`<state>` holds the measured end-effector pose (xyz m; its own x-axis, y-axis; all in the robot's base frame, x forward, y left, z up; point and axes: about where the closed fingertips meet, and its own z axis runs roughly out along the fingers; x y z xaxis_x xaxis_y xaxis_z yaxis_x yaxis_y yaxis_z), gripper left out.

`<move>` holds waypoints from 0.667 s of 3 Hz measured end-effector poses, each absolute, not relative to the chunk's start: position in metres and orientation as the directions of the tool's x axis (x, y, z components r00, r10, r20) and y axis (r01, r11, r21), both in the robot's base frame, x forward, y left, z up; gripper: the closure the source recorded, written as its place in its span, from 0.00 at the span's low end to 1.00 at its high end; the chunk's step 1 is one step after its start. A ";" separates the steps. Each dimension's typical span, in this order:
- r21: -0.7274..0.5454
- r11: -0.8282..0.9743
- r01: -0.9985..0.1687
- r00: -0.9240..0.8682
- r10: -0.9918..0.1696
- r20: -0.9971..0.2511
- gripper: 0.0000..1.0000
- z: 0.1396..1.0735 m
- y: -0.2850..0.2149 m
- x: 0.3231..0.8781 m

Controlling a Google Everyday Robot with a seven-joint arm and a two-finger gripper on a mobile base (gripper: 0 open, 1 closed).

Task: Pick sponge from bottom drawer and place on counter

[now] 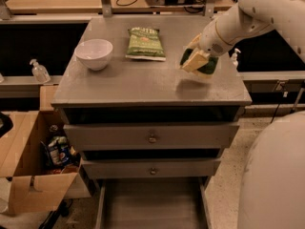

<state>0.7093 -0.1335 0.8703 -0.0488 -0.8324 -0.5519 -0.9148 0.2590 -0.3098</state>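
A white bowl (94, 54) sits left of the green snack bag (145, 43) on the worktop (143, 86). Right of the bag, the tool (200, 57) hangs above the surface, clenched on the sponge (192, 62).

Grey paint on bench (143, 86), drawer fronts (119, 136) and bottom drawer (152, 208). Dark green over pale yellow on sponge (194, 61), clasped by white gripper (202, 56) above bench's right side. Green print on snack bag (145, 44); plain white bowl (94, 53); brown cardboard box (28, 180).

Green-and-yellow sponge (191, 63) tilted, clasped in gripper (198, 57), seemingly just above right side of counter (143, 82), bottom drawer (152, 206) open
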 end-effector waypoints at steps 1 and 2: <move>-0.307 0.257 -0.916 -0.048 -0.832 -0.552 0.50 0.869 -0.132 0.710; -0.305 0.254 -0.918 -0.047 -0.832 -0.552 0.27 0.867 -0.130 0.710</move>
<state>0.7097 -0.1299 0.8670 -0.0474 -0.8325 -0.5520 -0.9179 0.2543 -0.3046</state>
